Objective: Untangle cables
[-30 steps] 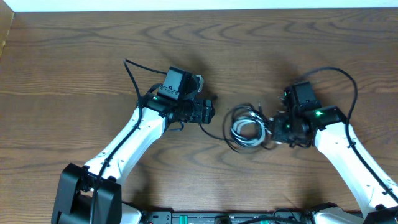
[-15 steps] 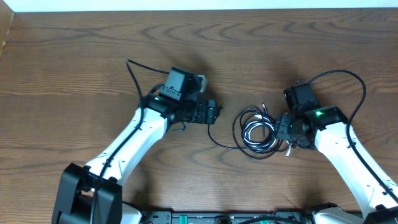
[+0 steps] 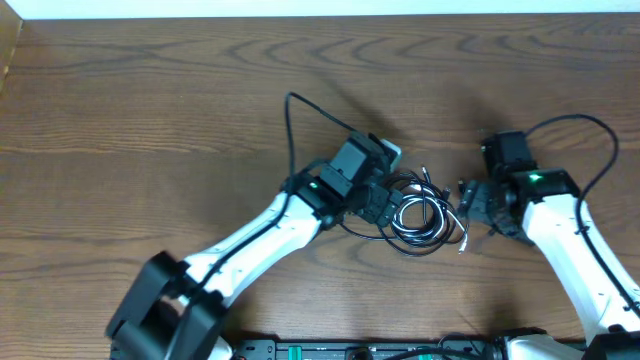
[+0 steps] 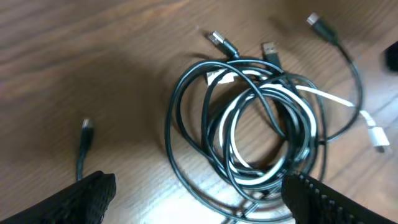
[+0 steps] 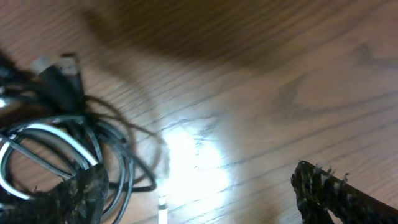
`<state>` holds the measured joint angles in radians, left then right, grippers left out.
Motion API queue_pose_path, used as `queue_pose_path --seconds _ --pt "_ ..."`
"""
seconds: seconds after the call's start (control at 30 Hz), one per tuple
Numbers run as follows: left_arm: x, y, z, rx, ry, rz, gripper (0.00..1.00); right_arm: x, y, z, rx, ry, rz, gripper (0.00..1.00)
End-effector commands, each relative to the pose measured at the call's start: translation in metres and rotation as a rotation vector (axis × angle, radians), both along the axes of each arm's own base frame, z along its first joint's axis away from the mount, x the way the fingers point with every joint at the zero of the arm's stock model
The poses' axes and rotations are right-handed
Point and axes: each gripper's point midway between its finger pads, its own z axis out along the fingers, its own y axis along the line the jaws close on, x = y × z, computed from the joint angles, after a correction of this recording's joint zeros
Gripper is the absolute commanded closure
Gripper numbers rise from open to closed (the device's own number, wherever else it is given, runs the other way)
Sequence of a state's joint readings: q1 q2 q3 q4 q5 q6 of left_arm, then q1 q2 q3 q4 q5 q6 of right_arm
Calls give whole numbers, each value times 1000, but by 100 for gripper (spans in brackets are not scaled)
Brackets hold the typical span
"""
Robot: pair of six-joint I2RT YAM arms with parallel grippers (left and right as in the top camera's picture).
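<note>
- Cables (image 3: 418, 212): tangled coil lying flat on the wooden worktop (image 3: 150, 120), centre-right in overhead view, between the two claws.
- Bundle = several black loops w/ one white cable (image 4: 239, 112) wound thru the same coil; the white one's free end trails out to a white plug (image 4: 376, 134) toward the R side of the left wrist view.
- Small plug ends stick out at top of coil (image 4: 221, 42); one more black plug (image 4: 86, 127) lies apart from the coil, on bare wood to its left in the left wrist view.
- Left claw (image 3: 385, 205): just at the coil's left edge, fingers spread wide, nothing between them; in its wrist view both fingertips (image 4: 93, 193) sit either side of the coil's lower part.
- Right claw (image 3: 470, 200): just R of the coil, fingers wide apart, holding nothing; wrist view is blurred, coil (image 5: 62, 143) sits by its left finger.
- No containers in view; cables rest directly on worktop.
</note>
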<state>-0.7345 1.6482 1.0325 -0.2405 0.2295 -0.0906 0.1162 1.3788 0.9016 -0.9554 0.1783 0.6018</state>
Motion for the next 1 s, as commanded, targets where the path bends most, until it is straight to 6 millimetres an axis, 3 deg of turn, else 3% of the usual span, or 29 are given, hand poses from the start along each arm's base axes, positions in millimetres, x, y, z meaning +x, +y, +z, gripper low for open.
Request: queue_pose_path --seconds 0.0,0.13,0.27,0.47,0.5,0.53,0.6,0.63,0.8,0.87,0.97 --pt "7 0 -34 67 -7 -13 9 2 -11 3 37 -8 -14 8" --pt "12 -10 -55 53 5 -26 10 3 -16 3 83 -8 -33 8" --pt "4 -29 -66 -18 49 -85 10 4 -16 3 93 -13 -27 8" --pt "-8 -38 -88 6 76 -118 12 4 -15 3 96 -13 -26 8" --pt "-10 -39 -89 10 80 -123 19 4 -15 3 96 -13 -27 8" --pt "-13 -41 -90 11 80 -130 39 4 -15 3 96 -14 -27 8" --pt "-15 -43 -89 11 78 -137 68 4 -15 3 96 -13 -27 8" --pt "-14 -42 -90 15 76 -134 92 4 -15 3 96 -13 -26 8" --pt "-1 -37 -65 -17 36 -104 93 5 -15 3 93 -14 -2 7" --pt "8 -33 -43 -52 8 -72 92 8 -10 3 117 -23 38 5" --pt "26 -23 8 -150 -46 17 93 21 17 7 244 -75 183 4"
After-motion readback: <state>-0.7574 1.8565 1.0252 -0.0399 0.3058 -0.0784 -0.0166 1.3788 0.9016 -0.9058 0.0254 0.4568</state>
